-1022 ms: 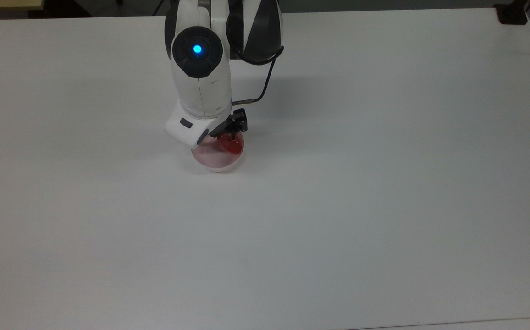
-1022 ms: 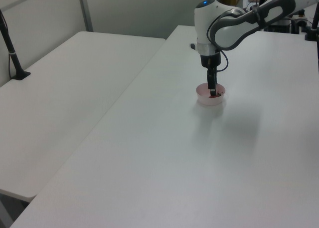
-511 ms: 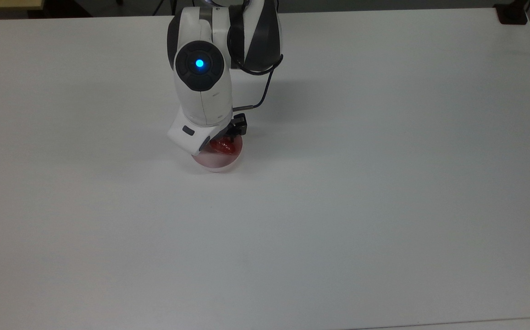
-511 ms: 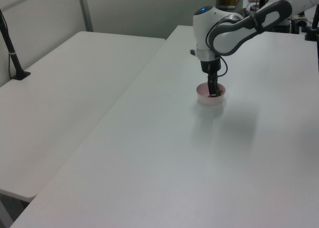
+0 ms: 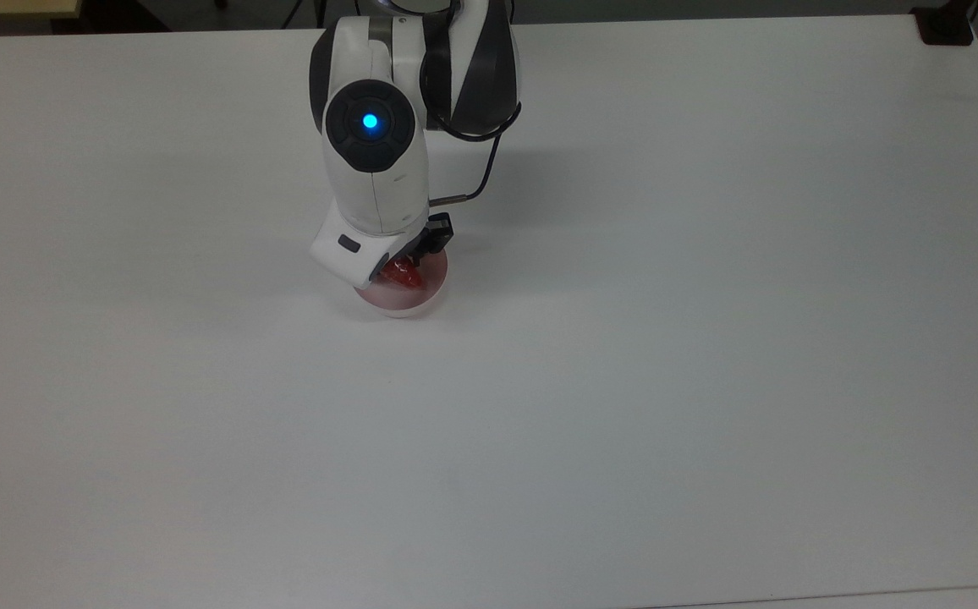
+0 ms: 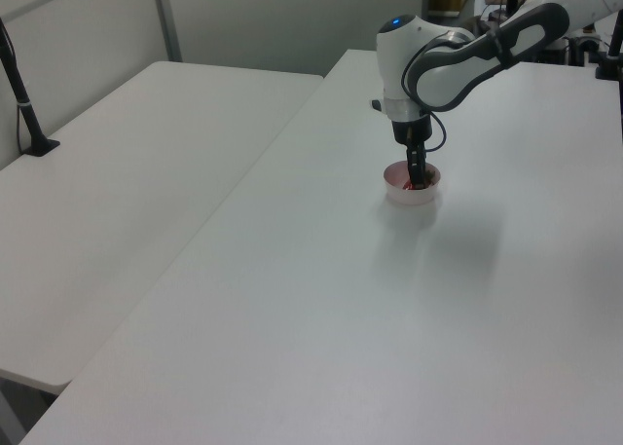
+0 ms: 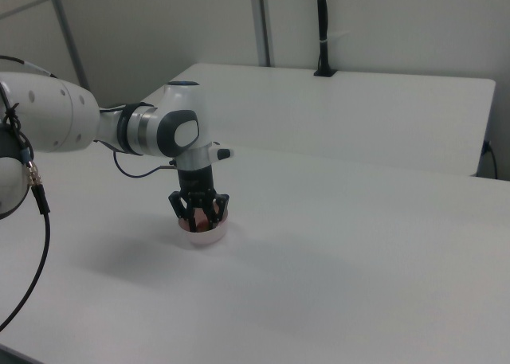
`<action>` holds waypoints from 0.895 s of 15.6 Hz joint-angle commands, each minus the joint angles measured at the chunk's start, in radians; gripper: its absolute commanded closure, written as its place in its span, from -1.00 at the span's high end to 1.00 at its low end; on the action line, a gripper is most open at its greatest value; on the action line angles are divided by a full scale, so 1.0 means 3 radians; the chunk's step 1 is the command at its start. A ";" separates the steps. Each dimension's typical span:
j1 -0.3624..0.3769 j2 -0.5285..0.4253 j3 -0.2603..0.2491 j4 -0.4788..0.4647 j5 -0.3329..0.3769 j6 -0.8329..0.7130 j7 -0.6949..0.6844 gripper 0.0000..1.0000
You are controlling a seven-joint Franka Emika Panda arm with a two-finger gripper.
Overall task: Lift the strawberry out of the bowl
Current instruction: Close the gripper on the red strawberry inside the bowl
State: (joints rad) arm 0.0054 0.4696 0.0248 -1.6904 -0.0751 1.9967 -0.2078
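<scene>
A small pale pink bowl (image 5: 404,308) stands on the white table (image 5: 709,355), just below the arm in the top view. A glossy red strawberry (image 5: 403,276) lies inside it, partly covered by the white hand. In the right view my gripper (image 7: 199,213) points straight down into the bowl (image 7: 204,236). It is open, with a black finger on each side of the strawberry (image 7: 201,215). In the left view the gripper (image 6: 419,178) reaches down into the bowl (image 6: 411,196).
A black cable (image 5: 489,161) loops off the arm's wrist. A dark clamp (image 5: 946,25) sits at the top view's far right corner. A second white table (image 6: 117,192) with a black post (image 6: 21,99) adjoins on the left view's left.
The gripper has come down into the bowl and now straddles the strawberry. In the top view the hand covers more of the fruit. The bowl has not moved.
</scene>
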 commanded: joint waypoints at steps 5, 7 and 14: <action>0.0059 -0.0083 -0.0057 -0.0041 -0.0010 0.0048 -0.0023 -0.08; 0.0054 -0.0093 -0.0057 -0.0011 0.0005 0.0033 -0.0023 -0.09; 0.0033 -0.0195 -0.0062 0.0010 0.0020 0.0017 -0.0023 -0.18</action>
State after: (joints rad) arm 0.0049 0.4523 0.0223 -1.6768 -0.0751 1.9967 -0.2078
